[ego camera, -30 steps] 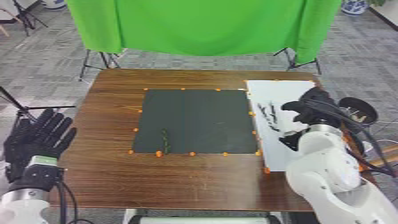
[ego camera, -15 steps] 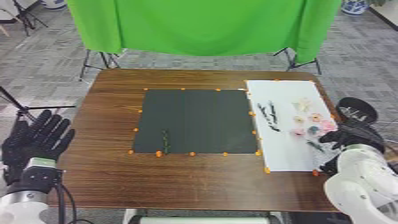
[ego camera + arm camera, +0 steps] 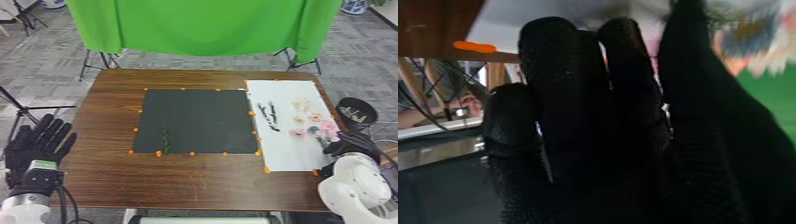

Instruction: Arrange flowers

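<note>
Gry carpet (image 3: 44, 60) | brn wood surface (image 3: 107, 170), grn drape (image 3: 204, 25) behind | blk sheet (image 3: 200, 117) ctr, wht sheet (image 3: 286, 157) R | L hand (image 3: 37, 145) fingers straight, empty; R hand (image 3: 354, 144) fingers curled, hold unclear, nr wht edge | pink flwrs (image 3: 298, 132) on wht; grn sprig (image 3: 166, 142) on blk

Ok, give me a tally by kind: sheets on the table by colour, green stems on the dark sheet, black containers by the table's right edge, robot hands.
Dark sheet: 1
White sheet: 1
Green stem: 1
Black container: 1
Robot hands, left hand and right hand: 2
Total: 6
</note>
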{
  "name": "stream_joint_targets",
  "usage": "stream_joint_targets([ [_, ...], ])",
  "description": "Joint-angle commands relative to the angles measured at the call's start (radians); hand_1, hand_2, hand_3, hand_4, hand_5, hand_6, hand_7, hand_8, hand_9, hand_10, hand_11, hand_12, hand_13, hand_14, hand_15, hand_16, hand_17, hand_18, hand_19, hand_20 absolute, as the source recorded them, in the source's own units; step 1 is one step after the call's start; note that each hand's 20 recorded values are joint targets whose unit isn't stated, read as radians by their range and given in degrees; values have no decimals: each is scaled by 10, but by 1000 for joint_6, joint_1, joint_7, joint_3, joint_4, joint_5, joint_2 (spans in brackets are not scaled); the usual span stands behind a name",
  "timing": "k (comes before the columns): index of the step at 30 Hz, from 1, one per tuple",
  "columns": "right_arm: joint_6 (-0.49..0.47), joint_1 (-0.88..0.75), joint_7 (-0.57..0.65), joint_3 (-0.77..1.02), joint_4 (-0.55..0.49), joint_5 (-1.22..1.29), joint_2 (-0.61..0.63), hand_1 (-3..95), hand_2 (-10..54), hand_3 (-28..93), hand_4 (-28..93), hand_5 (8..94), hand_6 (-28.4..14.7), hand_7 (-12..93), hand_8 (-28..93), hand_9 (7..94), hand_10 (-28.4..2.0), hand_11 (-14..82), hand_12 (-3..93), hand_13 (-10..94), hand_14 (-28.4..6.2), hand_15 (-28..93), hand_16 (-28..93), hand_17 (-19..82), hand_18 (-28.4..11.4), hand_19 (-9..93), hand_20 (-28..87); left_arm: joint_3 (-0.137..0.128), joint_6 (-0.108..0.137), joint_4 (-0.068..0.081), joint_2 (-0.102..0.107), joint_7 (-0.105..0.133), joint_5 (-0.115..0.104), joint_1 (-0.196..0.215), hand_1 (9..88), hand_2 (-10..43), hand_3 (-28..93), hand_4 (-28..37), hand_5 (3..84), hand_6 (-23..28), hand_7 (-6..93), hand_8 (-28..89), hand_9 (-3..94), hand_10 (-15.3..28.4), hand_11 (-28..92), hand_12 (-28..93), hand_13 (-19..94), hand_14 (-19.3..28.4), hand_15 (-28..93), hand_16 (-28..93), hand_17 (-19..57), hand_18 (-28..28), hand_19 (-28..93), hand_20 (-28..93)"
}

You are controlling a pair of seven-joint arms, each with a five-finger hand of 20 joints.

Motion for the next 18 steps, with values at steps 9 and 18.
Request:
stream_joint_targets([
  [9,112,-40,-24,6,-101,36,25,582,-95,671,-282,823,-6,252,118,860,-110,77,315,789,-94,473,298,405,-246,885,298,-9,-16,-1,1,0,-39,18,294,189,709,-283,460,92,182,-98,397,165,227,112,283,157,403,-94,-62,145,428,87],
  [18,166,-12,-74,9,-199,116,60,579,-95,683,-283,827,-10,248,120,859,-118,82,315,788,-94,461,325,404,-247,886,297,-27,-24,-8,21,22,-36,37,293,187,707,-283,459,93,181,-98,397,164,227,112,282,157,403,-94,-63,145,428,87],
])
